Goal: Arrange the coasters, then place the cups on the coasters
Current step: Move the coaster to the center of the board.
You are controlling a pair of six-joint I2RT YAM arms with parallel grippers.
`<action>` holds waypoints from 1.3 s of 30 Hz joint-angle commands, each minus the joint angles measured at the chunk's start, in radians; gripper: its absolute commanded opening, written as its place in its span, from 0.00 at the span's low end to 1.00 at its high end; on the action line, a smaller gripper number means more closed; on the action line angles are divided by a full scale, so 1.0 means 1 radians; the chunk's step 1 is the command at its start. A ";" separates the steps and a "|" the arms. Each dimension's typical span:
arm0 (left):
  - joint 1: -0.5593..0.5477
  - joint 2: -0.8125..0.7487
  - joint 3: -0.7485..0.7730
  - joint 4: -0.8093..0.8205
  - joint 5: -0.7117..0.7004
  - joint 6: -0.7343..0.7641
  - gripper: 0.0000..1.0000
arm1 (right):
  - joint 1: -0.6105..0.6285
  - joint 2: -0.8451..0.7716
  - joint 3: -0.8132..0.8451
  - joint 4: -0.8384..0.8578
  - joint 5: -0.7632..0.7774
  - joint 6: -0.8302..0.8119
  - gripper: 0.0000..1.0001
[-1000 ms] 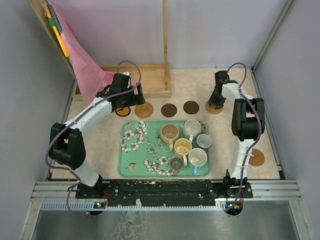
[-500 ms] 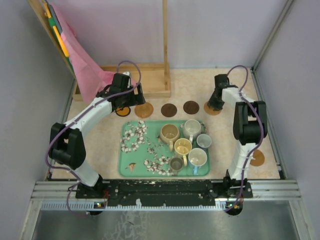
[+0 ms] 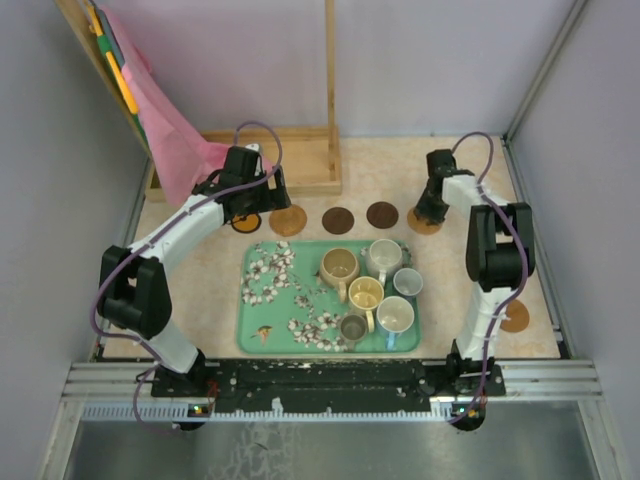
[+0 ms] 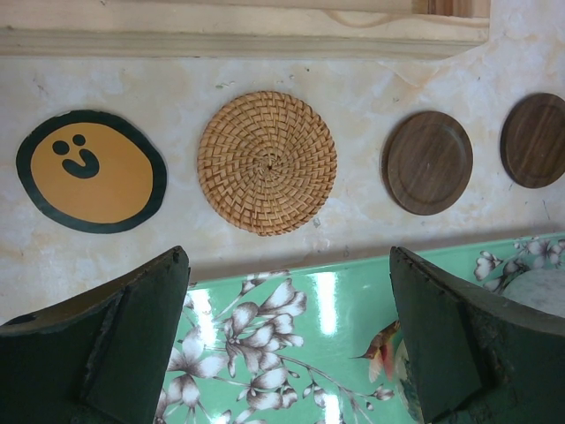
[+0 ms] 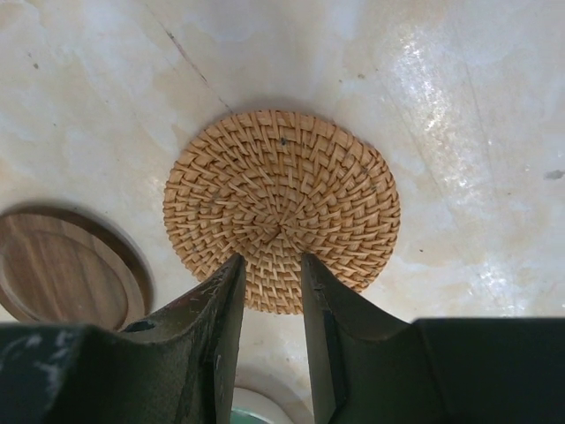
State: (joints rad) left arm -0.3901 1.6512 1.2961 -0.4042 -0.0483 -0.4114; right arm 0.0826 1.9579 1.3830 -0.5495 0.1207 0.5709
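Five coasters lie in a row behind the green floral tray (image 3: 262,340): a yellow smiley one (image 3: 246,223) (image 4: 91,170), a woven one (image 3: 288,220) (image 4: 267,162), two dark brown ones (image 3: 338,220) (image 3: 382,214), and a second woven one (image 3: 424,221) (image 5: 282,208). Another tan coaster (image 3: 514,315) lies by the right arm's base. Several cups (image 3: 340,266) stand on the tray's right half. My left gripper (image 3: 250,207) (image 4: 289,265) hangs wide open over the tray's far edge. My right gripper (image 3: 432,208) (image 5: 271,261) has its jaws a narrow gap apart, tips over the flat woven coaster.
A wooden stand (image 3: 300,165) and a pink cloth (image 3: 170,140) sit at the back left. Grey walls close in on both sides. Bare marbled tabletop (image 3: 190,290) lies left of the tray.
The right gripper has shifted slightly left over the woven coaster, its upper arm swinging right. The left arm, cups and other coasters have not moved.
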 commanded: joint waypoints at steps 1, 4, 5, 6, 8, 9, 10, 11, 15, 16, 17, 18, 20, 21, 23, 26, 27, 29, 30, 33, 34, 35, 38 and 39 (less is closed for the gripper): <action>0.004 -0.027 0.000 -0.001 -0.002 0.001 1.00 | 0.005 0.005 0.093 -0.073 0.063 -0.037 0.33; 0.004 -0.033 0.002 -0.002 -0.006 0.003 1.00 | -0.007 0.002 0.125 -0.086 0.076 -0.053 0.33; 0.004 -0.034 0.002 -0.003 -0.008 0.005 1.00 | -0.011 -0.008 0.126 -0.078 0.076 -0.057 0.33; 0.004 -0.035 0.003 -0.004 -0.008 0.006 1.00 | -0.017 -0.021 0.124 -0.069 0.075 -0.061 0.33; 0.005 -0.036 0.005 -0.005 -0.008 0.008 1.00 | -0.026 -0.045 0.124 -0.072 0.087 -0.060 0.34; 0.004 -0.036 0.006 -0.005 -0.007 0.009 1.00 | -0.030 -0.060 0.119 -0.075 0.092 -0.057 0.34; 0.004 -0.036 0.007 -0.007 -0.007 0.009 1.00 | -0.036 -0.079 0.111 -0.079 0.096 -0.053 0.34; 0.005 -0.037 0.009 -0.007 -0.005 0.009 1.00 | -0.041 -0.099 0.091 -0.079 0.101 -0.048 0.34; 0.005 -0.043 0.008 -0.003 0.001 0.007 1.00 | -0.084 -0.221 -0.055 -0.052 0.097 -0.011 0.33; 0.005 -0.045 0.007 -0.002 0.004 0.006 1.00 | -0.099 -0.254 -0.100 -0.043 0.089 -0.006 0.33; 0.005 -0.046 0.003 0.000 0.007 0.006 1.00 | -0.115 -0.288 -0.143 -0.035 0.083 0.003 0.34; 0.004 -0.047 0.001 0.003 0.011 0.005 1.00 | -0.132 -0.332 -0.181 -0.026 0.078 0.003 0.34; 0.004 -0.047 -0.005 0.008 0.021 0.001 1.00 | -0.165 -0.393 -0.240 -0.028 0.079 0.004 0.34; 0.004 -0.047 -0.007 0.010 0.026 -0.002 1.00 | -0.183 -0.425 -0.265 -0.035 0.080 0.004 0.34; 0.003 -0.047 -0.009 0.012 0.035 -0.008 1.00 | -0.237 -0.468 -0.312 -0.040 0.060 0.009 0.34; 0.002 -0.052 -0.018 0.017 0.043 -0.014 1.00 | -0.344 -0.530 -0.400 -0.040 -0.003 0.023 0.34; 0.002 -0.056 -0.022 0.022 0.044 -0.014 1.00 | -0.376 -0.551 -0.422 -0.041 -0.013 0.026 0.34; 0.001 -0.064 -0.033 0.032 0.049 -0.015 1.00 | -0.420 -0.588 -0.461 -0.048 -0.012 0.026 0.34; -0.001 -0.067 -0.038 0.036 0.054 -0.017 1.00 | -0.437 -0.602 -0.476 -0.054 -0.001 0.027 0.34; -0.010 -0.072 -0.049 0.046 0.066 -0.024 1.00 | -0.509 -0.627 -0.522 -0.069 -0.001 0.025 0.34; -0.013 -0.073 -0.051 0.048 0.067 -0.025 1.00 | -0.522 -0.632 -0.532 -0.075 -0.004 0.024 0.34; -0.017 -0.074 -0.054 0.048 0.067 -0.026 1.00 | -0.554 -0.638 -0.539 -0.082 0.004 0.021 0.34; -0.026 -0.079 -0.065 0.053 0.074 -0.027 1.00 | -0.583 -0.661 -0.551 -0.095 0.030 0.013 0.34; -0.029 -0.081 -0.067 0.053 0.076 -0.027 1.00 | -0.591 -0.663 -0.553 -0.103 0.037 0.013 0.34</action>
State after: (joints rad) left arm -0.4038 1.6073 1.2453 -0.3771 0.0032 -0.4286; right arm -0.4736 1.3468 0.8314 -0.6388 0.1257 0.5873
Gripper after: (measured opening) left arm 0.998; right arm 0.342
